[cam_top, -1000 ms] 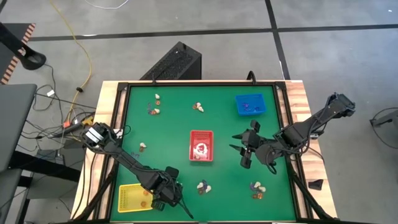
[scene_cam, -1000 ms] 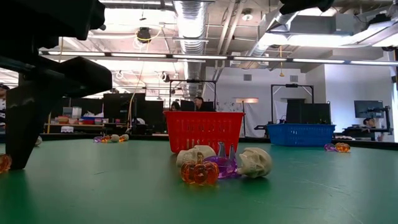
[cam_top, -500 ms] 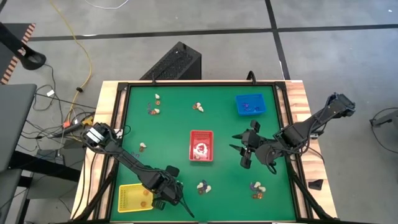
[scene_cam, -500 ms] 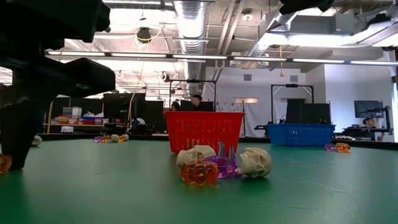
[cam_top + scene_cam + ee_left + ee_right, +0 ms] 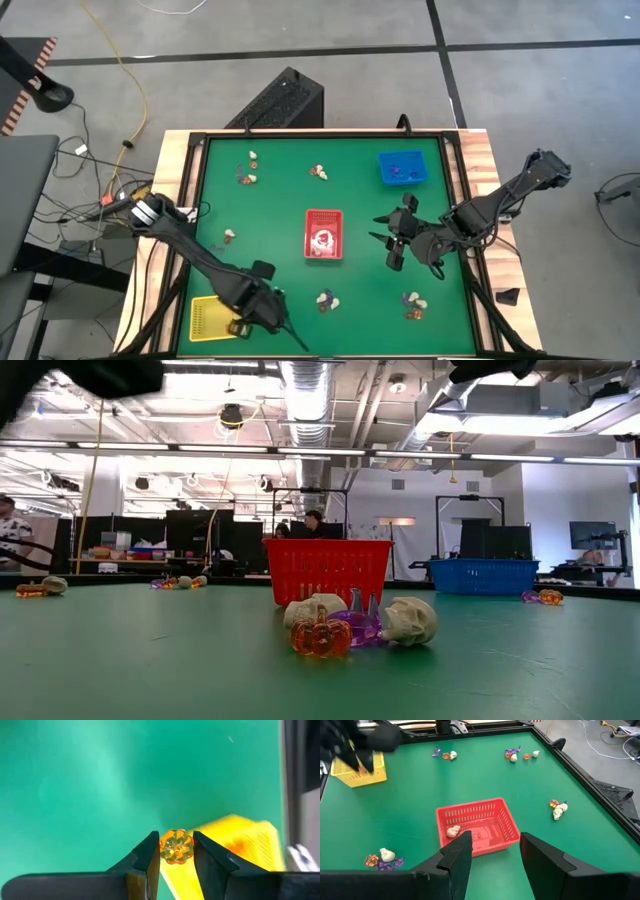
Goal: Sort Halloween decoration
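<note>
A small translucent orange plastic pumpkin [image 5: 176,846] sits pinched between the left gripper [image 5: 176,854] fingers, lifted clear of the green table [image 5: 270,200] beside the yellow rectangular mesh tray [image 5: 207,317] at the near-left corner. The grip is narrow — the rounded trinket could squirt out or land outside the tray if released early. The right gripper [image 5: 491,851] hangs empty, jaws apart, right of the red mesh tray [image 5: 323,234].

Glossy translucent plastic pumpkin [image 5: 176,846]; matt green table mat [image 5: 275,200]; meshed plastic red tray [image 5: 476,824].
</note>
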You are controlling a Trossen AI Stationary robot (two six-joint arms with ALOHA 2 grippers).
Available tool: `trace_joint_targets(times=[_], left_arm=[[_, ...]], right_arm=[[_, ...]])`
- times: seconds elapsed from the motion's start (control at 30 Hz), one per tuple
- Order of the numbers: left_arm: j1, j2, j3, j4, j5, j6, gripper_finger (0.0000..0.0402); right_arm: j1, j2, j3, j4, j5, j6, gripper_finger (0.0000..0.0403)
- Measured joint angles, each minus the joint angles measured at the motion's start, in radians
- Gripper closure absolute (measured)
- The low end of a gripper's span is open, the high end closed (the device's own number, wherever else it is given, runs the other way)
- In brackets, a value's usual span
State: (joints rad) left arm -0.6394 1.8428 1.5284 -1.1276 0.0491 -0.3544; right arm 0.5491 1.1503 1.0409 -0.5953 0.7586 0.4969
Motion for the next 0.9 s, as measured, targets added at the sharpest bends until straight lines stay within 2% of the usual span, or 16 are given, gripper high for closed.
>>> trace_joint_targets(times=[0.2, 0.4, 0.53, 0.7, 0.9], left_arm=[[-0.096, -0.077, -0.001, -0.037, 0.022, -0.257, 0.0312], [-0.181, -0.092, -0.031, -0.045, -0.016, -0.381, 0.0312], [-0.187, -0.091, -0.098, -0.017, 0.023, -0.486, 0.0312], [-0.184, -0.091, -0.183, -0.005, 0.117, -0.518, 0.0306], [-0.176, -0.091, -0.195, 0.018, 0.111, -0.519, 0.0271]], right_arm=[[0.002, 0.000, 0.000, -0.002, -0.016, 0.001, 0.0207], [0.016, 0.000, 0.000, 0.000, -0.021, 0.003, 0.0207], [0.020, 0.000, 0.000, 0.006, -0.021, 0.002, 0.0207], [0.003, 0.000, 0.000, 0.005, -0.020, -0.009, 0.0207], [-0.026, 0.000, 0.000, 0.005, -0.020, -0.034, 0.0207]])
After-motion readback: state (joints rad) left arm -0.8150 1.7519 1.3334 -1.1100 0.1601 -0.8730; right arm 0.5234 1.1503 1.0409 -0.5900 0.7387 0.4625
